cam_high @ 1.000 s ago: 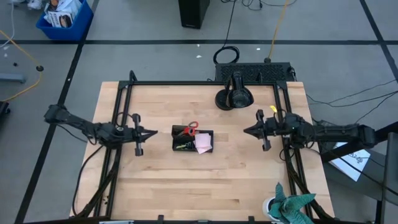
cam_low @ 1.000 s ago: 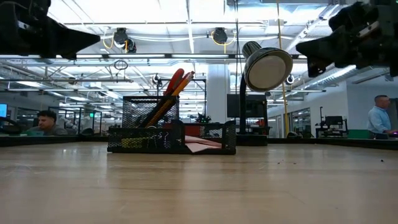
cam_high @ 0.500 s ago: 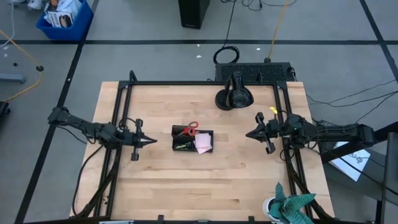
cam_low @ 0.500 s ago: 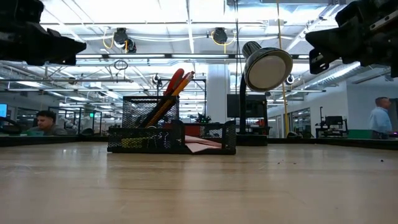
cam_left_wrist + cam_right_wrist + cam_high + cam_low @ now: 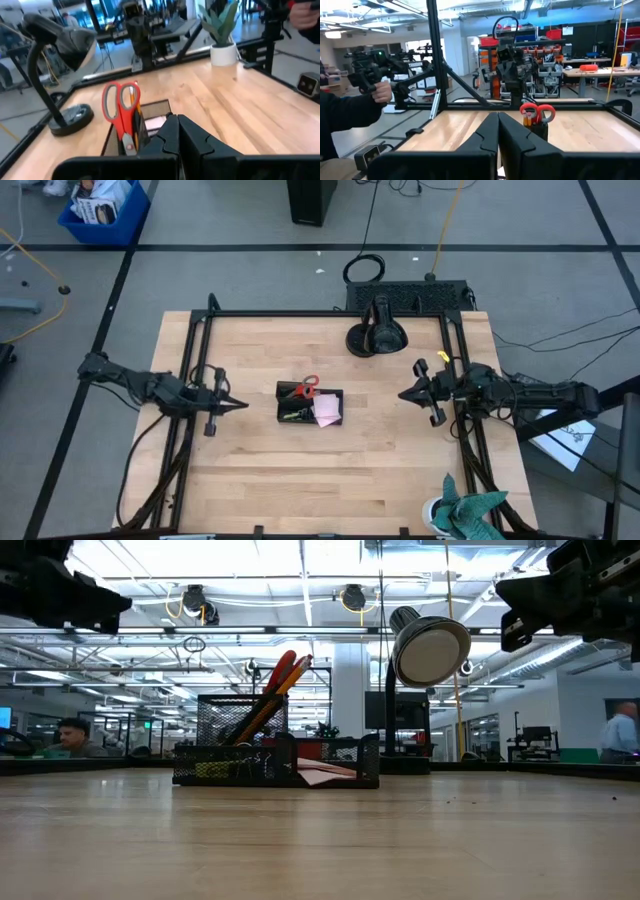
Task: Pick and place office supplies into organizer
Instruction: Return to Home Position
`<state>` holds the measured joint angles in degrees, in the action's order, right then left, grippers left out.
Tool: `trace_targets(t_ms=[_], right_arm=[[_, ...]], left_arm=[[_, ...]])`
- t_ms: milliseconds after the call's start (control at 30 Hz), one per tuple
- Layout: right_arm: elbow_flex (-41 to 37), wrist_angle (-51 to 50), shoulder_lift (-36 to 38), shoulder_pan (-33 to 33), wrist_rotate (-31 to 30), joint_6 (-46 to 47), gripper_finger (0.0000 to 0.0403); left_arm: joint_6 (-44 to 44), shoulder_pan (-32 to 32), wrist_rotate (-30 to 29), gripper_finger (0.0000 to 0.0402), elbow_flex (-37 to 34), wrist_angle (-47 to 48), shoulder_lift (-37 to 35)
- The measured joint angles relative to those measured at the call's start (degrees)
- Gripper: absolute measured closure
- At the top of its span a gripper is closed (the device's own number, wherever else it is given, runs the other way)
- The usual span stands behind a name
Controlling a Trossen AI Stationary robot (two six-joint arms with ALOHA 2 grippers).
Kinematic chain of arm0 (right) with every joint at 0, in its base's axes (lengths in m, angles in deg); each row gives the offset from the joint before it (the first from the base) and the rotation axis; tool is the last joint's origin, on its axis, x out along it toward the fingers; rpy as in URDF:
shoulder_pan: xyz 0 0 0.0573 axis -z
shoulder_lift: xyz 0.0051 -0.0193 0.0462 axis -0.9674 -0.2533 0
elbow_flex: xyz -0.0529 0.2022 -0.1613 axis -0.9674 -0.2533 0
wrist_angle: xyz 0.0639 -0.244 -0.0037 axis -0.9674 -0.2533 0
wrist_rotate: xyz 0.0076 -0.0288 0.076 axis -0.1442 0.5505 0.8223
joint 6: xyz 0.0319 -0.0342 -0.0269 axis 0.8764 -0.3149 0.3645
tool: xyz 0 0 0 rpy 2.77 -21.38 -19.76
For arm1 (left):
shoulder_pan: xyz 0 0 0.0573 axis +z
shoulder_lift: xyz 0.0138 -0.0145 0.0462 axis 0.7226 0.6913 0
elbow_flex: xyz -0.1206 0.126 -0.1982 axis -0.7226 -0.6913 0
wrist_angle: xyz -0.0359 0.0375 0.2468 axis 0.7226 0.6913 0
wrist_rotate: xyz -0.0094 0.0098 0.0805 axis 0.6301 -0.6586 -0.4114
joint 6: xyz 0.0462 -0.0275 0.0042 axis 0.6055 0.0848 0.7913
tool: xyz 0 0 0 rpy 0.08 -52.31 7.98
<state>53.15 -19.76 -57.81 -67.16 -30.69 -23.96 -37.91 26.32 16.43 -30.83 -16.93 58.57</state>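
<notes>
Clenched and empty, left jaws and right jaws raised at opposite sides of the bench (image 5: 300,470). Between them, mid-bench, organizer (image 5: 280,406) holding upright scissors (image 5: 303,388) and pink pad (image 5: 327,411). Lamp (image 5: 376,337) at far edge; brightly lit workshop beyond, person (image 5: 70,734) seated.

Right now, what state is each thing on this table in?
left tool: shut, empty, raised above the table, left of the organizer.
right tool: shut, empty, raised on the organizer's other side.
organizer: sitting flat, holding supplies.
red-handled scissors: standing in the organizer, handles up.
pink sticky-note pad: lying flat in a compartment.
desk lamp: upright on its base.
</notes>
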Motion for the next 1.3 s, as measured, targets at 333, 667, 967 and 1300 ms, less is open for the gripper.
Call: trace_targets(t_ms=[333,667,967,1300], right_arm=[[-0.02,-5.07,2.57,-0.01,-4.45,-0.42,0.0403],[-0.02,-5.09,2.57,-0.02,-4.24,-2.72,0.0403],[-0.04,-5.87,2.56,-0.02,-4.38,-3.18,0.0403],[-0.04,-5.86,2.43,-0.02,-4.37,-2.99,0.0403]], left_arm=[[-0.24,-0.04,0.25,0.0401,0.73,2.83,-0.12],[-0.75,0.11,1.25,0.0401,-6.47,-8.59,-0.15],[-6.01,0.11,-0.8,0.0392,-6.82,-8.22,-0.13],[-5.88,0.11,-1.74,0.0378,-6.82,-8.63,-0.13]])
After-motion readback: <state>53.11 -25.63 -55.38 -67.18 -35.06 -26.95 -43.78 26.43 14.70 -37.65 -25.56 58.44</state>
